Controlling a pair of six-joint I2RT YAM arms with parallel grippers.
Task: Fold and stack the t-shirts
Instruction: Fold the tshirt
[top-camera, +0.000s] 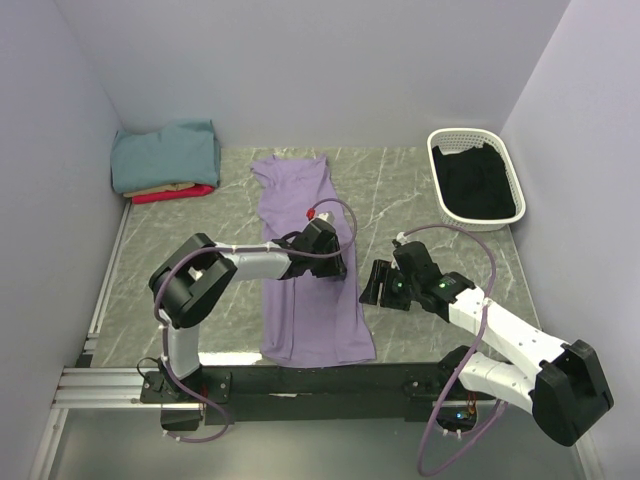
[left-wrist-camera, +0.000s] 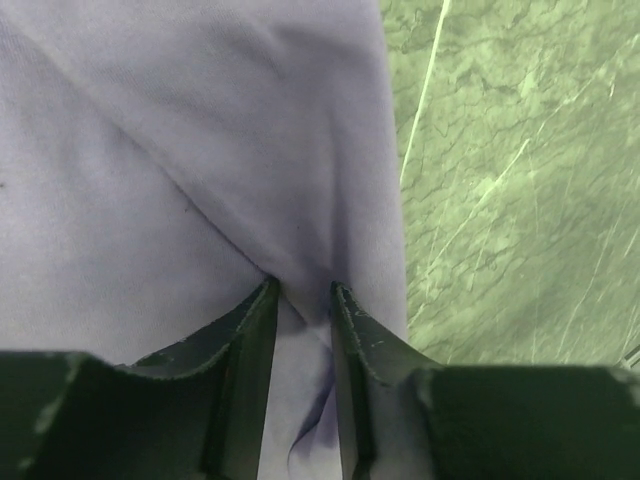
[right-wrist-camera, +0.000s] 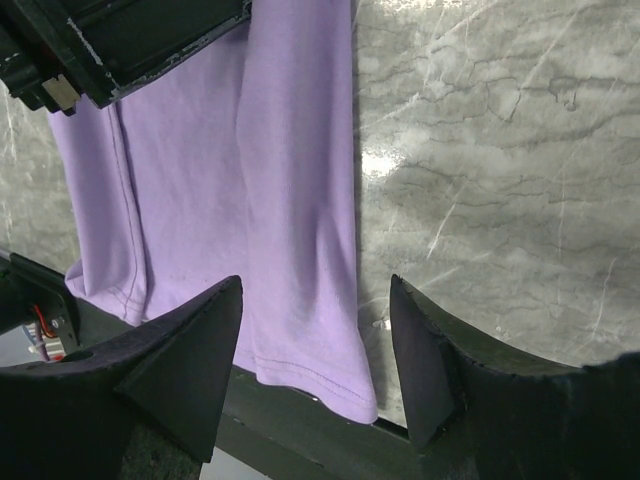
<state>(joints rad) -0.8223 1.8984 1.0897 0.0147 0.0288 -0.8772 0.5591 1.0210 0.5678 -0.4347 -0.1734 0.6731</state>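
Note:
The lavender t-shirt (top-camera: 300, 195) lies as a long narrow strip down the middle of the table, and its hem (right-wrist-camera: 330, 385) reaches the black front rail. My left gripper (top-camera: 332, 262) presses down on the shirt's right edge about halfway along. In the left wrist view its jaws stand narrow (left-wrist-camera: 302, 287), with lavender cloth (left-wrist-camera: 200, 150) between them, not yet pinched. My right gripper (top-camera: 372, 285) hovers open just right of the shirt, and its fingers straddle the shirt's near right edge (right-wrist-camera: 315, 282). A stack of folded teal (top-camera: 165, 152), tan (top-camera: 160, 188) and red (top-camera: 180, 194) t-shirts sits at the far left.
A white basket (top-camera: 465, 133) holding dark cloth (top-camera: 480, 185) stands at the far right. Purple cables (top-camera: 470, 235) loop off both arms. Walls close in the left, back and right sides. A black rail (top-camera: 320, 380) runs along the near edge.

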